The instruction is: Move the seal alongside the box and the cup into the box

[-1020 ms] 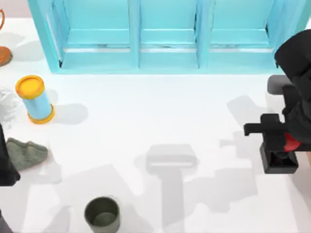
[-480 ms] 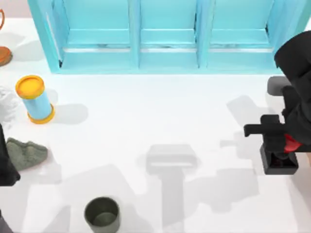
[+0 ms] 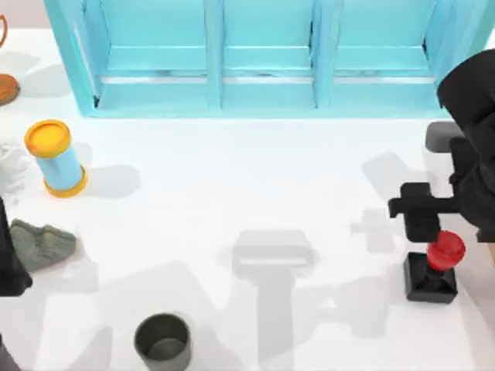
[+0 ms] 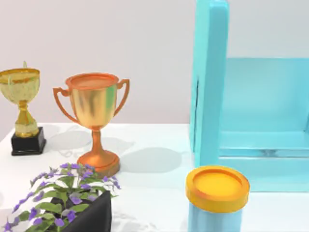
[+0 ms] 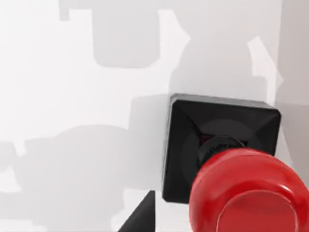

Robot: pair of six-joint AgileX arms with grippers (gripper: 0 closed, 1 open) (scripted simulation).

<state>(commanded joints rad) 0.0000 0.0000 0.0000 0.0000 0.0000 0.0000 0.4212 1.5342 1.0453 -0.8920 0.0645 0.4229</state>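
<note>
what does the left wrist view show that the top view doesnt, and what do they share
Left wrist view: a gold trophy on a black base, a whole copper trophy, and a purple-flowered plant.

Top view: the seal at the table's right with the right gripper beside it, the cup, a grey-green cloth, and the left arm parked at the left edge.

Both: the turquoise shelf and the blue cylinder with yellow ends.

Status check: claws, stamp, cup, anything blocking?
Right claw beside red-knobbed black stamp, right side. Dark olive cup untouched, near edge. Left arm parked left. Nothing blocking the white table.
</note>
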